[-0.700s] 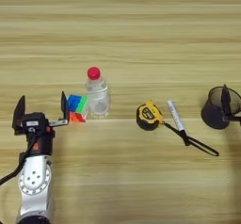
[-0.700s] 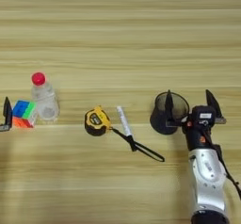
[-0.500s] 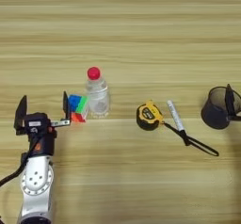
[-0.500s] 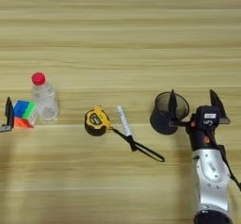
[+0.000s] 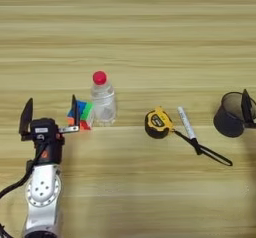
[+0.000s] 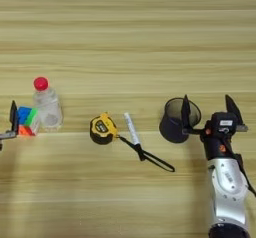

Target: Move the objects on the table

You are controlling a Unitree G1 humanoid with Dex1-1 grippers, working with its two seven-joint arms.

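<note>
Spreading its two black fingers wide, the left pincer (image 5: 49,113) hovers over the left of the bench (image 5: 150,32), released, with its inner finger just beside the cube (image 5: 81,115). The bottle (image 5: 102,100) stands upright right next to the cube on its other side. Near the middle lie the tape measure (image 5: 158,123) and the marker (image 5: 186,122), side by side, the black strap (image 5: 210,152) trailing off toward the right. The right pincer (image 6: 208,110) is also released, fingers apart; its inner finger lies at the rim of the dark cup (image 6: 177,120), though contact is unclear.
</note>
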